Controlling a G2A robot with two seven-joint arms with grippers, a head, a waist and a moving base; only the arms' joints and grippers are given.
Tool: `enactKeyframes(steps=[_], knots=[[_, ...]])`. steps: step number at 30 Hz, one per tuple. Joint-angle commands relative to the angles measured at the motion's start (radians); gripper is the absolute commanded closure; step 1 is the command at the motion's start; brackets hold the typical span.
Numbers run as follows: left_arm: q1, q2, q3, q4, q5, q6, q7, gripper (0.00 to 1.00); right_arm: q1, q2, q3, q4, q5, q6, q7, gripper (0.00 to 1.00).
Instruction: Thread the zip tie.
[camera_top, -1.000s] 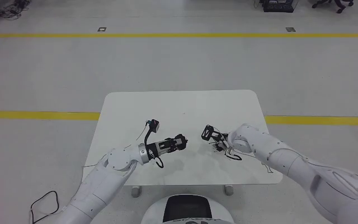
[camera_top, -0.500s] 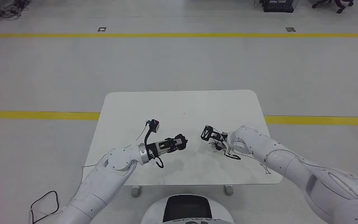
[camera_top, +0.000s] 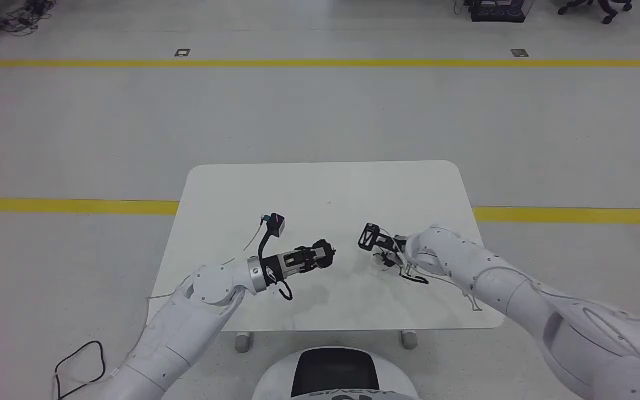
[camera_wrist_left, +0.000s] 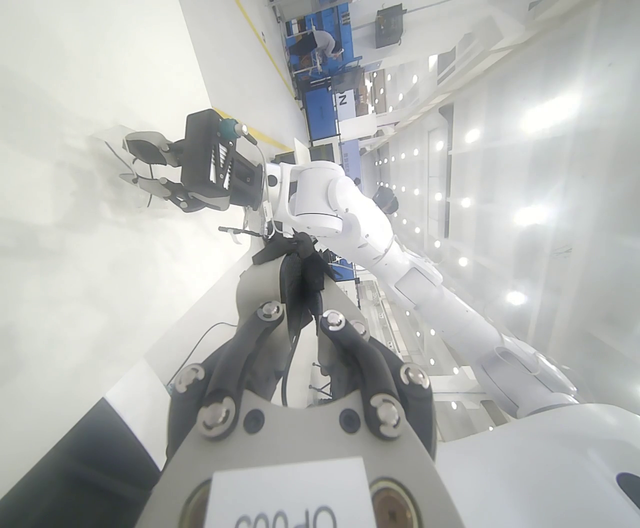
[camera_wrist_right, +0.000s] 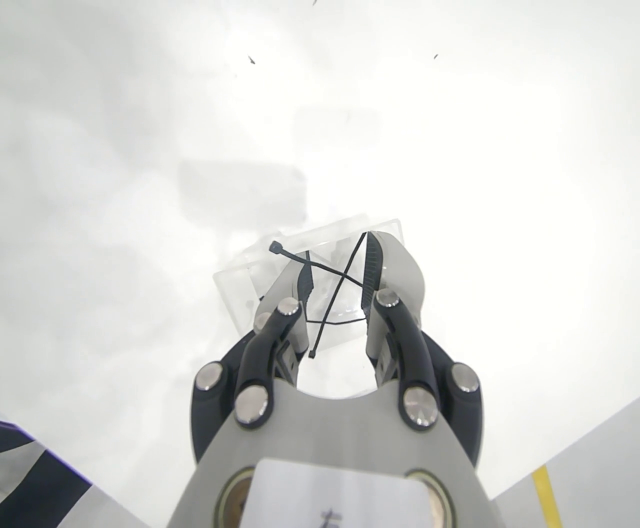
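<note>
Thin black zip ties lie crossed in a small clear plastic box on the white table. My right gripper is open and low over the box, one finger on either side of the crossed ties. From the left wrist view the same gripper is seen open over the box. My left gripper hovers just left of it, above the table's middle front. It is shut on a black strap-like piece, and a dark cable hangs from that piece.
The table's front edge runs close under both arms. A black cable arches up from the left forearm. Yellow floor lines pass behind the table.
My right gripper has crept slightly left, toward the table's middle. The left arm has stayed still.
</note>
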Motion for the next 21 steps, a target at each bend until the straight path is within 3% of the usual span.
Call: enactKeyframes(steps=[1, 8, 15, 21], knots=[[0.0, 0.0, 0.0, 0.0, 0.0, 0.0, 0.0, 1.0, -0.001, -0.001, 0.0, 0.001, -0.002, 0.0, -0.003, 0.78], [0.0, 0.0, 0.0, 0.0, 0.0, 0.0, 0.0, 1.0, -0.002, -0.003, 0.0, 0.002, -0.007, 0.0, -0.008, 1.0], [0.0, 0.0, 0.0, 0.0, 0.0, 0.0, 0.0, 1.0, 0.0, -0.001, 0.0, -0.002, -0.011, 0.0, -0.005, 1.0], [0.0, 0.0, 0.0, 0.0, 0.0, 0.0, 0.0, 1.0, 0.009, 0.017, 0.0, -0.028, -0.017, 0.0, -0.007, 1.0]])
